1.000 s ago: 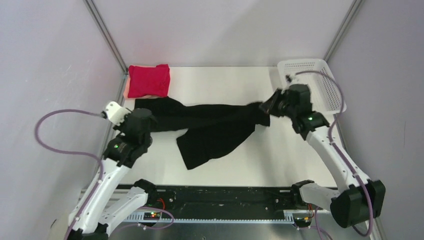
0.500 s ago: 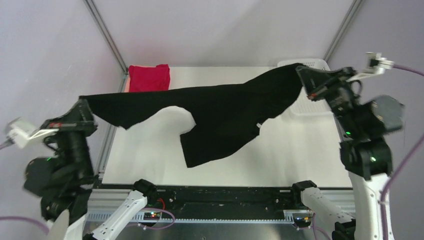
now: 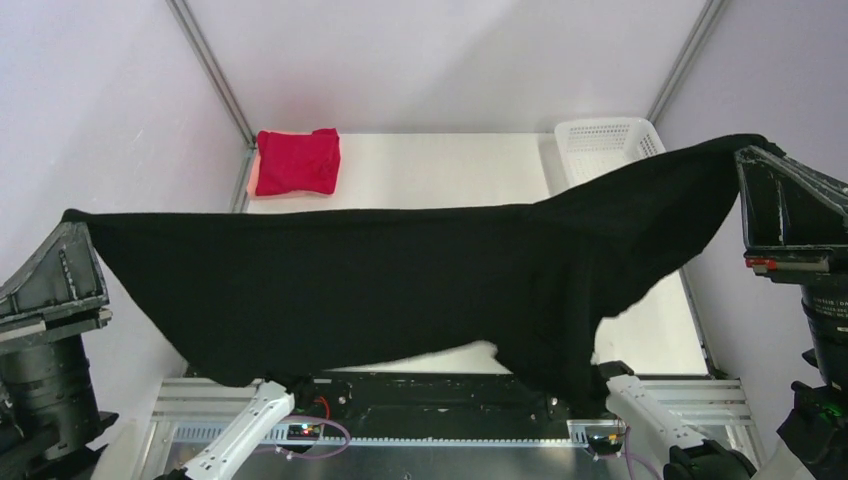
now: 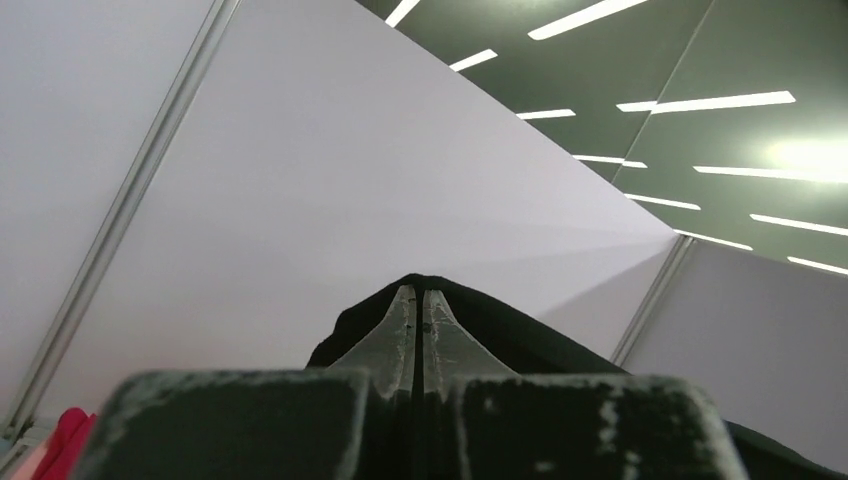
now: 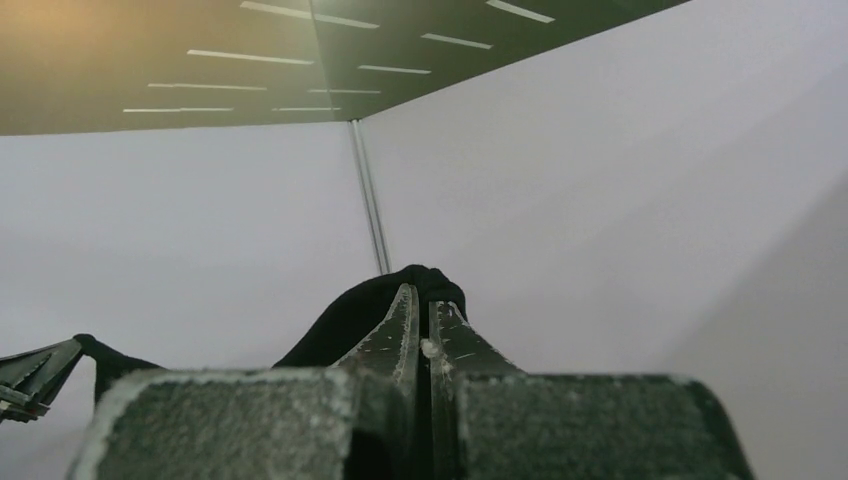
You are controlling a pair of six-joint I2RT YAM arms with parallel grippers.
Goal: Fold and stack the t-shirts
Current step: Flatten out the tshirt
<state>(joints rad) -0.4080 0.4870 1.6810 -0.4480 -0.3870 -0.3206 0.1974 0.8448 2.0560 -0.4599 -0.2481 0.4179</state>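
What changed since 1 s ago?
Both arms rose and swung outward, lifting the black t-shirt off the table and spreading it wide between the left end effector and right end effector, both shut on it. Unchanged: the folded red t-shirt far left and the basket far right.

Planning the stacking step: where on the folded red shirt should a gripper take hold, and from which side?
The red shirt lies flat and folded in the far-left corner of the table, its left edge by the frame post, so that side looks cramped. Probably pinch its right-hand edge, coming from the bare surface to its right.
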